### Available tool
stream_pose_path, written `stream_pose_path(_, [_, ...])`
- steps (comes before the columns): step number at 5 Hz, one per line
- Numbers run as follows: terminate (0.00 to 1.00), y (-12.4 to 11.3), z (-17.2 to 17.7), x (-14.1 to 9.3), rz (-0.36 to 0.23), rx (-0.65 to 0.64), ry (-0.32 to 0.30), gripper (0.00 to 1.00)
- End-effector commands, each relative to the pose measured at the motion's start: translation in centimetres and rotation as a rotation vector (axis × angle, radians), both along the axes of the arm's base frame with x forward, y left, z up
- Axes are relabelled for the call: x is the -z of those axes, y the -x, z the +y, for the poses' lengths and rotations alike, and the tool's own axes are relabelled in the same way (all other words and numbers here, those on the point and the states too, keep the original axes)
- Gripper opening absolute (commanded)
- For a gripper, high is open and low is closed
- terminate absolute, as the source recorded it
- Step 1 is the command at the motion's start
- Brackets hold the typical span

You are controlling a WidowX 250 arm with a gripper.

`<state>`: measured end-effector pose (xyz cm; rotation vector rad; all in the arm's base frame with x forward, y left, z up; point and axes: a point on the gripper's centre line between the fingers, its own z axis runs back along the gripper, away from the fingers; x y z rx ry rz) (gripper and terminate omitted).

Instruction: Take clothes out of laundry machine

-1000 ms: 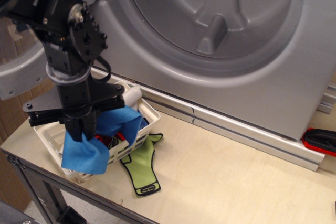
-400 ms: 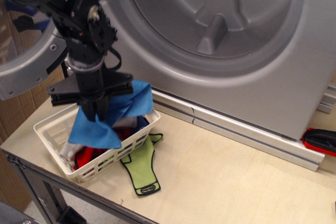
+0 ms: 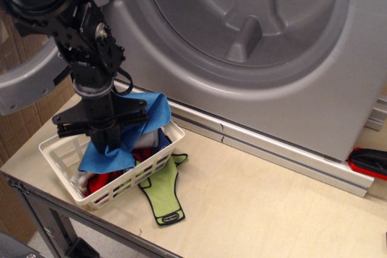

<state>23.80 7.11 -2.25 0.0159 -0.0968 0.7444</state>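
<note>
Fingers [image 3: 107, 143] point straight down into the white basket [image 3: 60, 164], tips buried in the blue cloth [image 3: 130, 131]. They look pinched together on a bunch of it, though the tips themselves are hidden by the folds, so the grip is read from how the cloth gathers around them.

The blue cloth sits out of the laundry machine [image 3: 254, 46] now: draped over the basket's contents, one corner riding up against the basket's far rim toward the machine, another lobe sagging toward the near rim. Red and beige garments [image 3: 100, 180] show underneath. Drum opening looks bare from this angle; only the ribbed metal shows. Round door [image 3: 27, 86] swung open at left, behind the arm.

Lime-green piece [image 3: 162, 191] lies flat on the worktop [image 3: 260, 203], partly tucked under the basket's near right corner.

Judgement: delivery is nearly done, release remaining.

Risks from here:
- Cloth clings to the fingers on opening and lifts back out with the arm, soft fabric snagging on the pads.
- The corner on the far rim slides over the edge and drags the rest onto the worktop, if the release is off-centre.
- Light basket near the worktop's front-left corner; a sideways pull could shift it toward the edge.
</note>
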Motion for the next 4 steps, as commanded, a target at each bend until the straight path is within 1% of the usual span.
stream_pose_path(1, [0.00,-0.3,-1.0,-4.9,-0.053,0.010,-0.031,1.00])
stream_pose_path(2, [0.00,-0.3,-1.6,-8.3,-0.047,-0.009,-0.064,1.00])
stream_pose_path(3, [0.00,-0.4,-1.5,-10.7,-0.043,-0.035,-0.063,1.00])
stream_pose_path(4, [0.00,-0.6,-1.0,-11.9,-0.055,0.028,-0.015,1.00])
